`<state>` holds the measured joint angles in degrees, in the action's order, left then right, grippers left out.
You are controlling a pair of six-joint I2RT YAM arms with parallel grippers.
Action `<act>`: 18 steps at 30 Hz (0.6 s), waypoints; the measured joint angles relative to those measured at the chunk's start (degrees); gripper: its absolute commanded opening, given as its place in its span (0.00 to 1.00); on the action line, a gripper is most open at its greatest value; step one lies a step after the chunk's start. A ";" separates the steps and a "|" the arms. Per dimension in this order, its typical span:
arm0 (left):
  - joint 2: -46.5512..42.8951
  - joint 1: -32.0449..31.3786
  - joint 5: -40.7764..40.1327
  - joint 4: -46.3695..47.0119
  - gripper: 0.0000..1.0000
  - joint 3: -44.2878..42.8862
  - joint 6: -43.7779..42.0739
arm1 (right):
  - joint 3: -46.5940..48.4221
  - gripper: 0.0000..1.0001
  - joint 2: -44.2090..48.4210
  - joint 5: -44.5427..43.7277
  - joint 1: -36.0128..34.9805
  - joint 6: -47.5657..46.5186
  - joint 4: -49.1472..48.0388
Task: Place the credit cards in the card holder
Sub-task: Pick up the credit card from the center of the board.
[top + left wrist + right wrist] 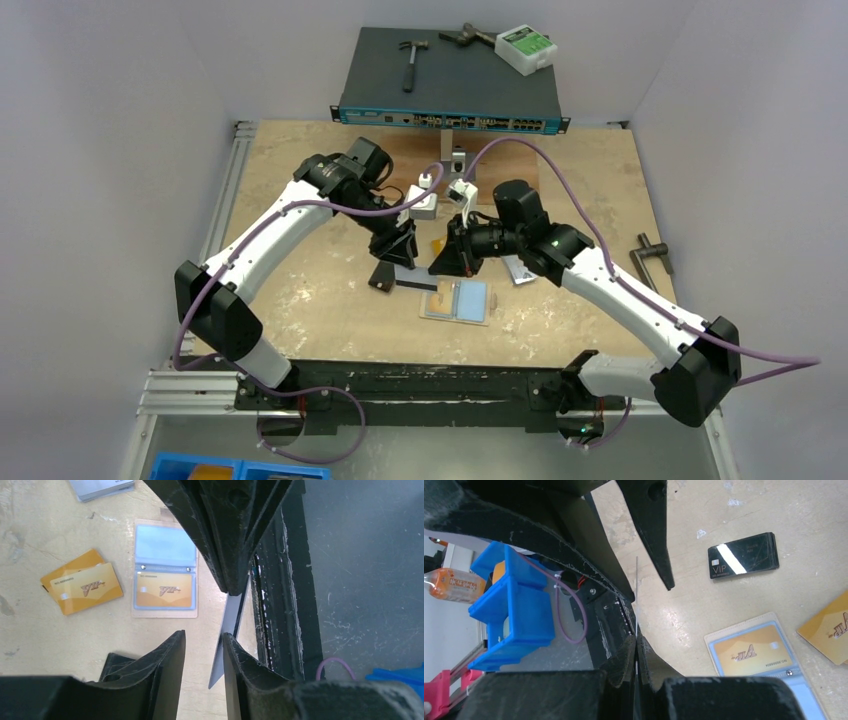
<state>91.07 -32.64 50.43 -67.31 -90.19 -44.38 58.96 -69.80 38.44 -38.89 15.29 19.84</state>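
The card holder (457,301) lies open on the table, one orange card (164,590) in its lower pocket and its upper bluish pocket (165,545) empty. Above the table, left of the holder, a silver-grey card (231,617) stands on edge. My right gripper (636,641) is shut on it. My left gripper (202,641) is open around the same card, which rests against one finger only. Two loose orange cards (82,582) and a stack of silver-grey cards (102,487) lie beyond the holder. A black card (744,555) lies on the table to the left.
A network switch (450,90) with a hammer (410,60) and a white box (525,48) stands at the back. White blocks (440,195) sit behind the grippers. A metal tool (650,255) lies at the right. The black front rail (420,385) and blue bins (240,468) are near.
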 measured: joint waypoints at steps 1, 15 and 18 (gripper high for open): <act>0.00 0.02 0.22 -0.48 0.33 0.00 -0.33 | 0.07 0.00 0.00 -0.04 0.00 0.00 0.00; -0.02 0.02 2.91 -4.44 0.00 0.15 -1.14 | 4.72 0.23 -0.35 -1.46 -0.09 -0.85 -0.04; -0.81 0.09 3.87 -1.36 0.00 1.38 2.40 | 4.85 0.45 -0.44 -2.23 -0.09 -0.98 -0.33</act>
<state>90.26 -32.56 54.30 -68.66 -88.82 -41.98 63.81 -70.24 36.21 -38.98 14.31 19.51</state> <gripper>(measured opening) 0.007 0.257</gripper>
